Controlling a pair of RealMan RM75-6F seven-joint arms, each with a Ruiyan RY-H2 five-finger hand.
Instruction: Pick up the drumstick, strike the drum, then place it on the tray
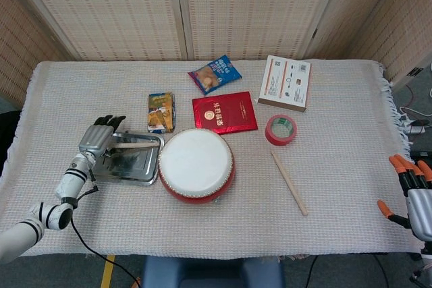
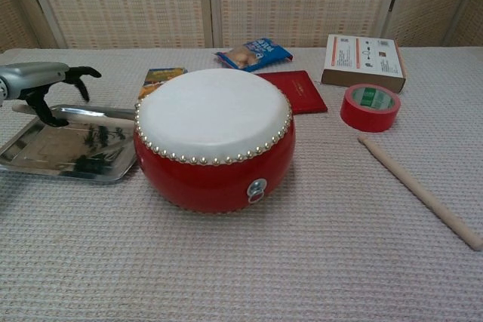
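A wooden drumstick [image 1: 135,145] [image 2: 83,117] lies across the far part of the metal tray [image 1: 138,175] [image 2: 45,162], its tip pointing at the drum. My left hand [image 1: 98,139] [image 2: 36,81] hovers over the stick's butt end at the tray's left edge, fingers spread apart and gripping nothing. The red drum [image 1: 196,164] [image 2: 215,133] with its white skin stands just right of the tray. My right hand [image 1: 413,197] hangs off the table's right front corner, holding nothing, orange-tipped fingers apart.
A second drumstick [image 1: 289,182] [image 2: 419,190] lies right of the drum. Behind the drum are a red tape roll [image 1: 281,129], red booklet [image 1: 225,112], white box [image 1: 285,82], snack bag [image 1: 214,75] and small yellow box [image 1: 160,111].
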